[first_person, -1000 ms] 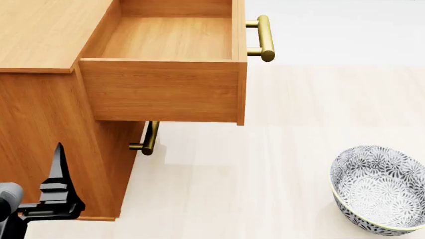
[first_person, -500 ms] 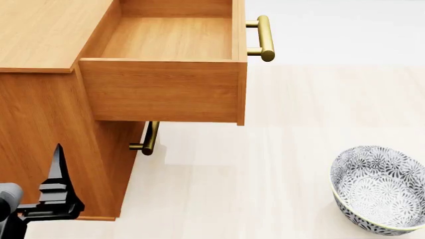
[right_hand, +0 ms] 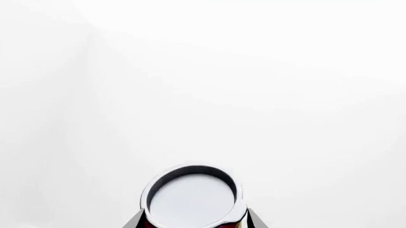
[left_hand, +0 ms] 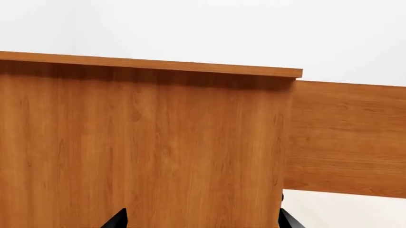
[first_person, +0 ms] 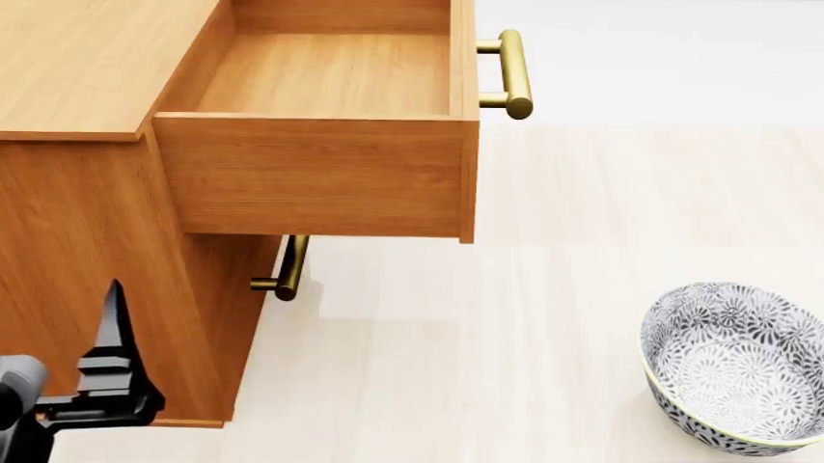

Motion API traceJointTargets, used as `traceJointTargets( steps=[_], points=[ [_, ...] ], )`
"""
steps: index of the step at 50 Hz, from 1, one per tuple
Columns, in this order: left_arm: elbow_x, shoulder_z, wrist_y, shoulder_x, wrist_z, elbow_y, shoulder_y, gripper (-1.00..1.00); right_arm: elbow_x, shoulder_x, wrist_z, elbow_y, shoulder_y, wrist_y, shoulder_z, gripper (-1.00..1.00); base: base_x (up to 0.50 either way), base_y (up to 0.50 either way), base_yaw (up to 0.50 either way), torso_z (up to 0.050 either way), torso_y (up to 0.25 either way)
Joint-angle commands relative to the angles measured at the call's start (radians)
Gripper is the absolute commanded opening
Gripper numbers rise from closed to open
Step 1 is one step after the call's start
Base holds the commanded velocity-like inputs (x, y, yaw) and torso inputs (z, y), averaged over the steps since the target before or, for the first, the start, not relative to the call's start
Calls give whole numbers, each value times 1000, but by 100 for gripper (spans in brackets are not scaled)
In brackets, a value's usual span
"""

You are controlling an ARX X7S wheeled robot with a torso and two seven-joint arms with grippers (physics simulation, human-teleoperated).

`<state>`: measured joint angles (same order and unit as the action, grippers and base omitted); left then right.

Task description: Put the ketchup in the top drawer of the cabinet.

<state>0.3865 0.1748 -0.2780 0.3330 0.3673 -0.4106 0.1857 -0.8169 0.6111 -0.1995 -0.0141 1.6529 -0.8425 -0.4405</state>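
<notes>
The ketchup (right_hand: pixel 192 199) shows its silver lid and a sliver of red label in the right wrist view. My right gripper (right_hand: pixel 193 222) is shut on it, one finger pressed to each side, against a blank white background. The can and right gripper are out of the head view. The cabinet (first_person: pixel 77 231) stands at the left, and its top drawer (first_person: pixel 322 77) is pulled out and empty. My left gripper (left_hand: pixel 203 221) is open with nothing in it, facing the cabinet's side panel (left_hand: pixel 146 152). One of its fingers (first_person: pixel 116 318) points up at the bottom left.
The top drawer's brass handle (first_person: pixel 512 72) sticks out to the right. The lower drawer's handle (first_person: pixel 289 270) sits beneath the open drawer. A grey-white floral bowl (first_person: pixel 740 367) rests on the pale surface at the lower right.
</notes>
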Motion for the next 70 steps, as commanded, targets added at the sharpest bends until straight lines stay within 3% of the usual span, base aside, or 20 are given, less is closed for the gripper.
traceJointTargets(
  steps=[1,19,32,41,54,59,70],
  points=[
    [1,6,7,-3,0,14,2,100,92,-92,84,140,36,75,-69,-100,0,0,0,0,0],
    [9,6,7,0,8,13,1,100,203,-259,206,481,93,267,-149,-100,0,0,0,0,0],
    [11,11,4,3,14,8,0,100,262,-401,322,848,192,437,-174,-100,0,0,0,0,0],
    [11,17,10,0,13,19,3,100,323,-561,431,1316,304,686,-183,-100,0,0,0,0,1],
    [15,14,11,2,16,30,12,100,512,-610,436,1323,268,663,-19,-100,0,0,0,0,0],
    [12,20,5,4,19,30,20,100,363,-611,427,1323,263,666,-148,-100,0,0,0,0,0],
    [8,32,1,4,20,35,28,100,-87,-611,374,1322,264,720,-621,-100,0,0,0,0,1]
  ],
)
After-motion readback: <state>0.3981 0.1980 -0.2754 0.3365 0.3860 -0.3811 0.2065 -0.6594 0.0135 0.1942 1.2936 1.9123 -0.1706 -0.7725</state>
